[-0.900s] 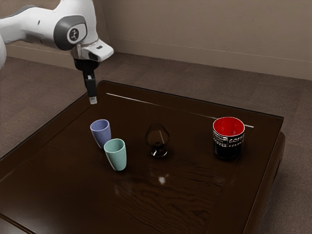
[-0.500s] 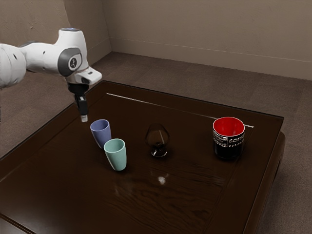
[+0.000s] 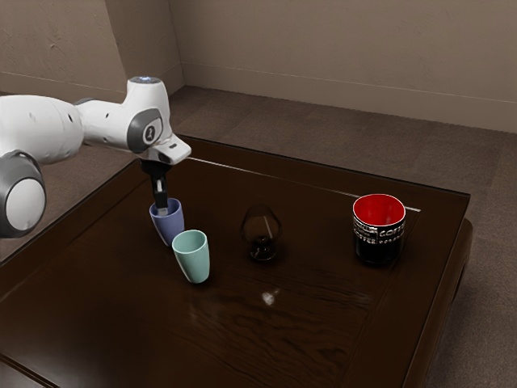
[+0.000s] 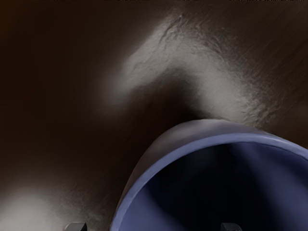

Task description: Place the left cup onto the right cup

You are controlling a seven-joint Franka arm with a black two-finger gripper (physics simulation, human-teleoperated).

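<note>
Item 1: blue cup [image 3: 167, 222], upright on table [image 3: 339, 323], just beside green cup [image 3: 191, 255]; not yet lifted. Gripper [image 3: 161, 208] at its rim, fingers [image 4: 77, 226] apart, 1 either side of the wall. Outstanding: grasp, lift, stack.

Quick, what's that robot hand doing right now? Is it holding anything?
Hand: open, holding nothing, poised over the rim of the purple cup.

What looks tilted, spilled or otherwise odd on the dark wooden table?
Nothing stands out. The lilac tapered cup, the teal tapered cup, the dark stemmed glass and the black mug with a red inside all stand upright, with nothing spilled.
</note>
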